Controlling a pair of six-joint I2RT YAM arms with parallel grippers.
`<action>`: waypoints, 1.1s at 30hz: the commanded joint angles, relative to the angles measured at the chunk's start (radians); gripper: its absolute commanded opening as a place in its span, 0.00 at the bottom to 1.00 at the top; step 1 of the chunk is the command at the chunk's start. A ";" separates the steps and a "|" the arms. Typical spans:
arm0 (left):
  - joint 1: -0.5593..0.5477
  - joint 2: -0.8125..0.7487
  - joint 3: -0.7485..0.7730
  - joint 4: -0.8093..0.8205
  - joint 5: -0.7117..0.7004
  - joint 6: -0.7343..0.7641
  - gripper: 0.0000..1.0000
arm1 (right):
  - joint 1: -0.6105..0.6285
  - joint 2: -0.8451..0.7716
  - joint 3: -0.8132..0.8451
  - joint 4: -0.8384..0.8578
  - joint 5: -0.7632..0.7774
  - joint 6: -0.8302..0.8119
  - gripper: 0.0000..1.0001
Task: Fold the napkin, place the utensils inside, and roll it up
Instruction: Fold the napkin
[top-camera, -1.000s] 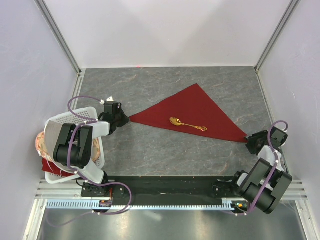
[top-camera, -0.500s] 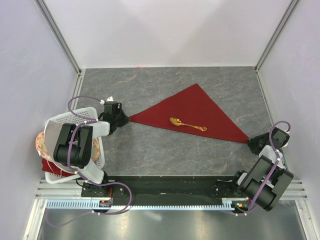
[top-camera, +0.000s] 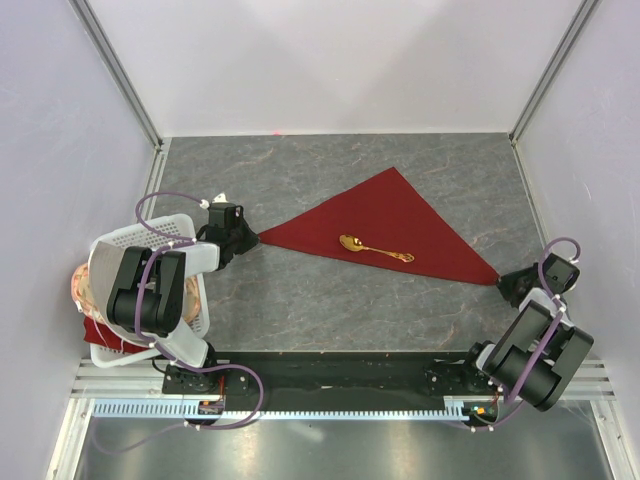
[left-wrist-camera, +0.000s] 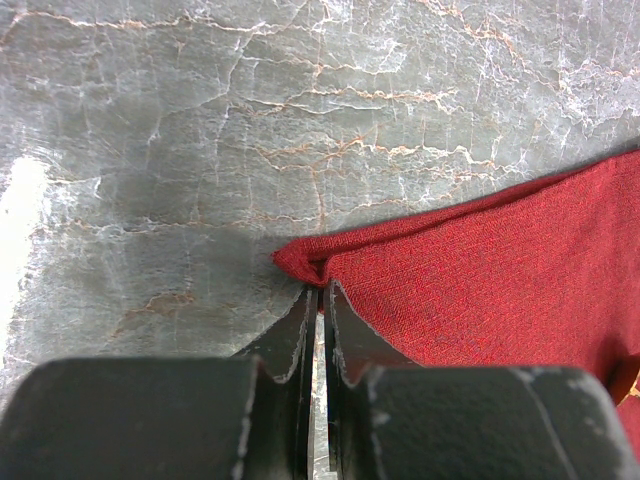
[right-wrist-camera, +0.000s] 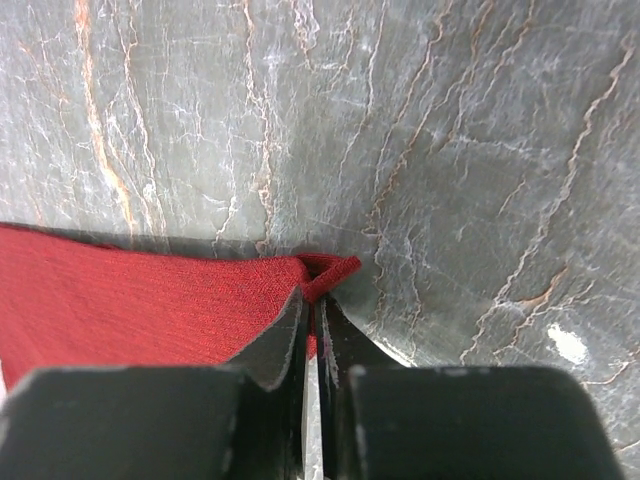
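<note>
The dark red napkin (top-camera: 395, 225) lies folded into a triangle on the grey marbled table, its apex toward the back. A gold spoon (top-camera: 372, 248) rests on the cloth near its long front edge, bowl to the left. My left gripper (top-camera: 252, 238) is shut on the napkin's left corner (left-wrist-camera: 300, 262), which bunches between the fingertips. My right gripper (top-camera: 503, 281) is shut on the napkin's right corner (right-wrist-camera: 325, 272), the cloth tip curled up between its fingertips.
A white basket (top-camera: 195, 310) holding a grey-beige cloth (top-camera: 105, 268) and folded red fabric (top-camera: 100, 332) sits at the left edge under the left arm. Metal frame posts (top-camera: 120, 75) and pale walls enclose the table. A black rail (top-camera: 330, 372) runs along the near edge.
My right gripper slid slightly right to the napkin's right corner and closed on it. The left gripper, napkin and spoon stayed where they were.
</note>
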 joint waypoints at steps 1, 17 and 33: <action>0.003 0.019 0.025 -0.020 -0.001 0.047 0.08 | -0.004 -0.012 0.008 0.034 0.005 -0.061 0.06; 0.003 0.018 0.025 -0.022 0.004 0.051 0.07 | 0.117 -0.223 0.080 0.012 -0.015 -0.096 0.00; 0.003 0.019 0.026 -0.022 0.004 0.050 0.06 | 0.793 0.014 0.191 0.285 0.221 0.034 0.00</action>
